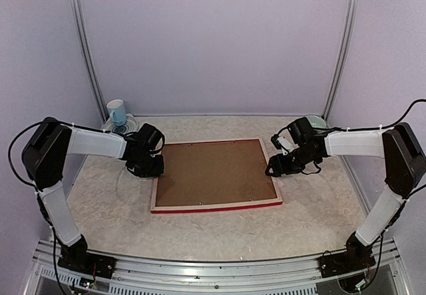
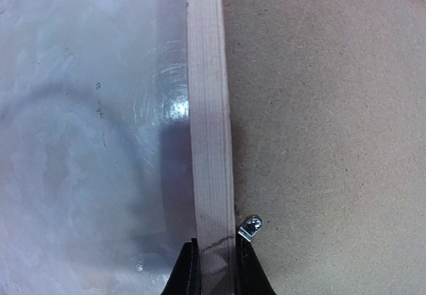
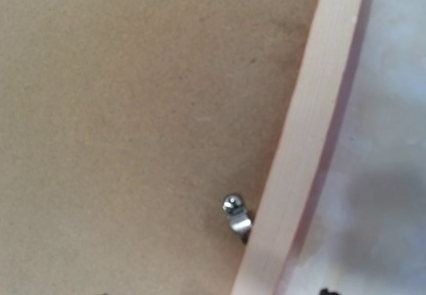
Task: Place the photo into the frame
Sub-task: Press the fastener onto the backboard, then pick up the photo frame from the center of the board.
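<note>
Plainly, you had the frame [image 1: 216,206] lying face down in the middle of the tabletop [image 1: 200,238], its long sides running along the near edge, with the brown backing board [image 1: 213,172] filling the opening. Your left pincer [image 2: 216,262] was clenched on the pale wood rail on the side toward the tabletop's left edge, one finger on each side of it, just beside a small metal retaining clip [image 2: 251,226]. Your right pincer [image 1: 276,167] hung at the opposite rail, near another clip [image 3: 236,216], but its fingers barely showed, and it was open, not gripping.

The photo itself was nowhere to be seen. It may have sat under the board, or not; the pictures did not settle that. If it was inside, I judge you were near the end, with the clips to check and the frame to turn over. If not, the board had yet to come out. A blue mug [image 1: 116,112] stood at the far left corner.
</note>
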You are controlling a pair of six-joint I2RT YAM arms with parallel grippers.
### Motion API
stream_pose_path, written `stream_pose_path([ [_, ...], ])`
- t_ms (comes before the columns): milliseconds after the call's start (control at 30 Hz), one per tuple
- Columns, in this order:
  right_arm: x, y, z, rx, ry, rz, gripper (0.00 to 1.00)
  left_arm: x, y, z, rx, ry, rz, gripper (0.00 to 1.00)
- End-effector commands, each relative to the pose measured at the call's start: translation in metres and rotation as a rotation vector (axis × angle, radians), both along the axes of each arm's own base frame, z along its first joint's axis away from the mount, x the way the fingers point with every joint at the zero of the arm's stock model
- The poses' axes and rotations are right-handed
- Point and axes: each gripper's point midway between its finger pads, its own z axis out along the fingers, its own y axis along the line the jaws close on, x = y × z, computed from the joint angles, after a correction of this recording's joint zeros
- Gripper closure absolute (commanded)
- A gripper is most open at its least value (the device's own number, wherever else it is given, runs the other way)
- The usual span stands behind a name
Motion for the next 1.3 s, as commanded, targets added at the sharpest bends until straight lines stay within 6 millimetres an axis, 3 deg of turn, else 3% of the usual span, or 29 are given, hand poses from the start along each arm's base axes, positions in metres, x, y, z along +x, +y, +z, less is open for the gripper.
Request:
stream_pose_path([
  [0,-0.002,0.001,-0.002,-0.009,-0.009,0.010,0.33,-0.012,0.009,-0.025,0.038,0.061,0.012,1.00],
  [133,-0.002,0.000,-0.002,-0.011,-0.010,0.011,0.33,-0.013,0.007,-0.023,0.029,0.060,0.009,0.99],
  [233,-0.002,0.000,-0.001,-0.012,-0.011,0.011,0.33,-0.011,0.005,-0.009,0.010,0.036,0.015,0.90],
  [433,-0.001,0.001,-0.002,-0.012,-0.009,0.009,0.33,0.003,0.009,0.043,-0.030,-0.083,0.064,0.58],
  [500,0.000,0.001,-0.002,-0.013,-0.009,0.009,0.33,0.008,0.010,0.064,-0.053,-0.135,0.081,0.53],
  [567,0.000,0.000,-0.001,-0.014,-0.012,0.009,0.33,0.011,0.009,0.077,-0.071,-0.171,0.085,0.43],
  [667,0.000,-0.001,0.000,-0.019,-0.014,0.002,0.30,0.012,0.006,0.085,-0.082,-0.187,0.074,0.39],
  [733,0.001,-0.003,0.001,-0.026,-0.020,-0.004,0.26,0.011,0.002,0.088,-0.078,-0.194,0.051,0.30],
  [867,0.003,-0.007,0.008,-0.035,-0.045,-0.024,0.14,0.005,-0.016,0.104,-0.044,-0.244,-0.037,0.04],
  [900,0.004,-0.007,0.012,-0.035,-0.054,-0.029,0.11,0.004,-0.022,0.109,-0.031,-0.259,-0.072,0.01],
  [1000,0.007,-0.009,0.022,-0.027,-0.083,-0.046,0.01,-0.003,-0.045,0.127,0.005,-0.311,-0.181,0.01],
  [1267,0.015,-0.024,0.047,0.005,-0.128,-0.121,0.01,-0.039,-0.126,0.156,0.053,-0.416,-0.550,0.01],
])
